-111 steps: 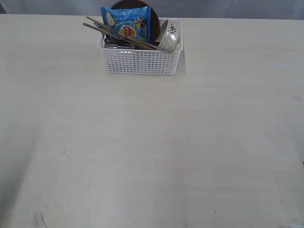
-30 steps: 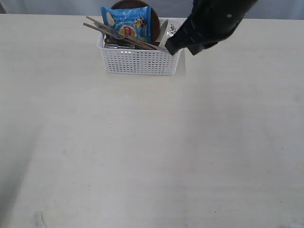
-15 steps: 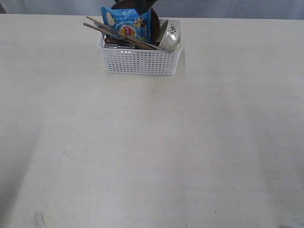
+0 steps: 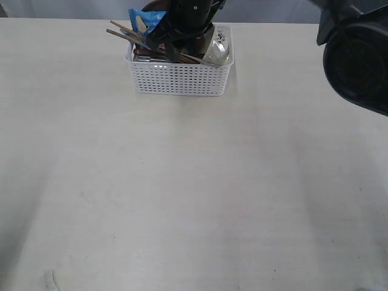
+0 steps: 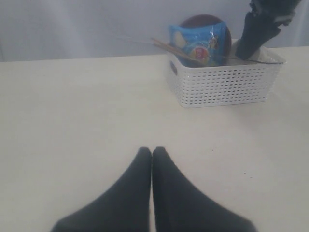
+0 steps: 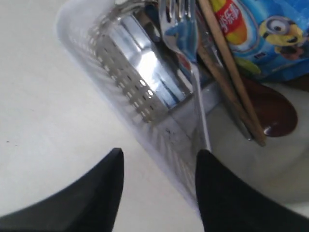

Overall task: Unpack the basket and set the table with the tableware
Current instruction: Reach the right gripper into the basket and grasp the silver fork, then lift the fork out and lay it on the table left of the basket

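The white basket (image 4: 180, 77) stands at the far middle of the table (image 4: 182, 194). My right gripper (image 4: 170, 47) reaches down over it, open, hiding most of the blue chip bag (image 4: 138, 18). In the right wrist view the open gripper (image 6: 159, 162) straddles the basket wall (image 6: 120, 82), one finger (image 6: 108, 183) outside and one inside. Just ahead of it lie the steel fork (image 6: 182, 34), steel cup (image 6: 147, 65), chopsticks (image 6: 231, 77) and dark wooden spoon (image 6: 270, 113). The pale bowl (image 4: 219, 47) leans at the basket's right end. My left gripper (image 5: 151, 152) is shut and empty, well above bare table.
A bulky dark part of the right arm (image 4: 357, 57) fills the upper right of the exterior view. The left wrist view shows the basket (image 5: 222, 84) ahead, with the chip bag (image 5: 198, 43), the brown plate (image 5: 203, 20) and the right arm (image 5: 260, 29) above it.
The right arm, over the basket's right end a second ago and nearly gone from view after, has come down over the basket's middle, covering the chip bag. The basket and its contents have not moved.
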